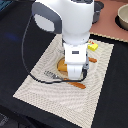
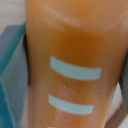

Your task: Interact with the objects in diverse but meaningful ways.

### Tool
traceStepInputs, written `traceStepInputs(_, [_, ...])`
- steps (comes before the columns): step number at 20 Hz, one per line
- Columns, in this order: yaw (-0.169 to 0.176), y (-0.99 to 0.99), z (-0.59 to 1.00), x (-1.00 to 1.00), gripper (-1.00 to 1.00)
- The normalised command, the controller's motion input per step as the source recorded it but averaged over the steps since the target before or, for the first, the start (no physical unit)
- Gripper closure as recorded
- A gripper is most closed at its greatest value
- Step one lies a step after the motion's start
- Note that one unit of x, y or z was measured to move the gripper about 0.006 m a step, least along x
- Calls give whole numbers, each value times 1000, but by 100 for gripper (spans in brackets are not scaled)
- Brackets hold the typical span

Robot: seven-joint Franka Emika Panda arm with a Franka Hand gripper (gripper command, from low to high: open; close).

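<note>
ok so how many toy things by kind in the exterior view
bread loaf: 1
yellow block: 1
orange-handled cutlery: 2
pots: 2 (dark pot, corner pot)
total: 6

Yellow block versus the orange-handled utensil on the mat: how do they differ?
The yellow block is short and boxy; the orange-handled utensil is long and thin. The yellow block sits by the far edge of the mat, the orange-handled utensil nearer the camera. Both lie on the mat.

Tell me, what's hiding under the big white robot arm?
An orange-golden piece peeks out beneath the robot arm, lying on the striped mat. An orange handle pokes out too. The arm covers the rest, jaws included.
</note>
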Motion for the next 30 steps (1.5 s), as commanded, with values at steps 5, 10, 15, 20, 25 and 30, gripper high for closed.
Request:
traceStepInputs(5, [0, -349, 995, -280, 100])
traceStepInputs(10, [0, -573, 596, -407, 100])
traceStepInputs(15, [0, -742, 109, -609, 100])
traceStepInputs(20, [0, -775, -171, -649, 100])
traceStepInputs(25, [0, -741, -443, -687, 100])
traceStepInputs(30, [-6, -418, -581, -533, 100])
